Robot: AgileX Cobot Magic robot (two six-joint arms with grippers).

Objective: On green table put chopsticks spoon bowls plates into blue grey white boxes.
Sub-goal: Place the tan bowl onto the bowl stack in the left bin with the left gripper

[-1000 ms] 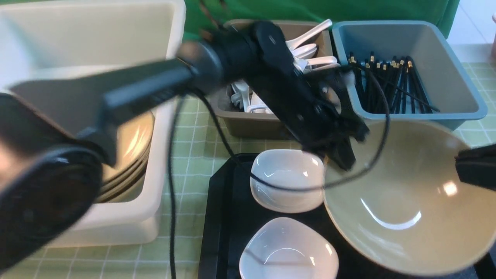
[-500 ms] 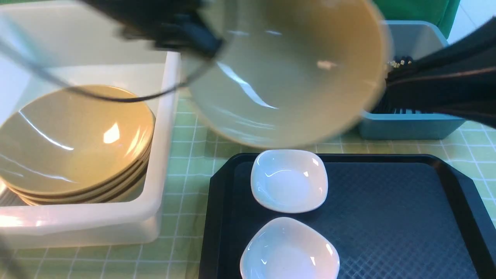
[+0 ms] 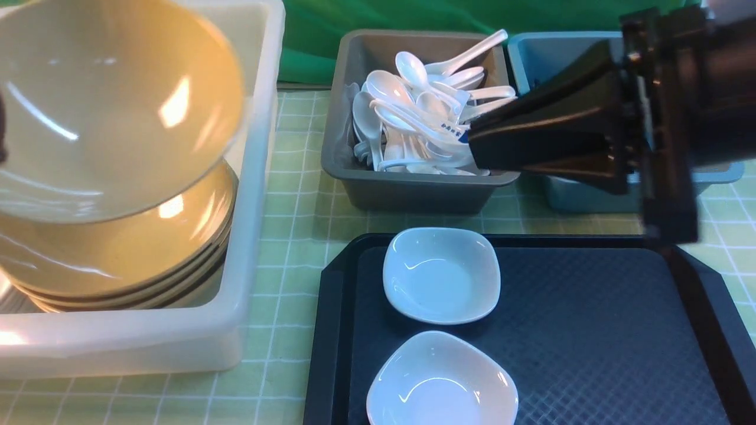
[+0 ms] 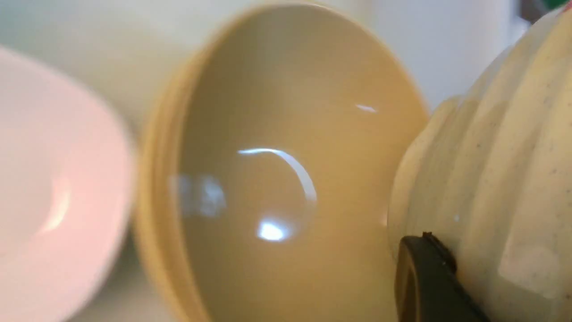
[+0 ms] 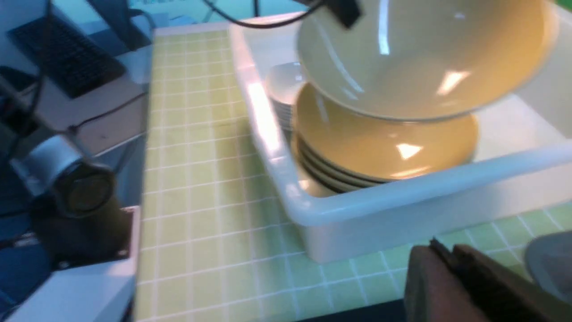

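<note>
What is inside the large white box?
A stack of olive-beige bowls, with white dishes stacked beside them. Another bowl hangs above; the box floor beneath is hidden.

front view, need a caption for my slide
Olive bowl held tilted above the stacked bowls in the white box; two white plates sit on the black tray.

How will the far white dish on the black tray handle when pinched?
The far white dish shines glossy, so it is probably slippery. Its shallow flared rim likely offers only an edge pinch. It looks rigid; the textured black tray may resist sliding.
</note>
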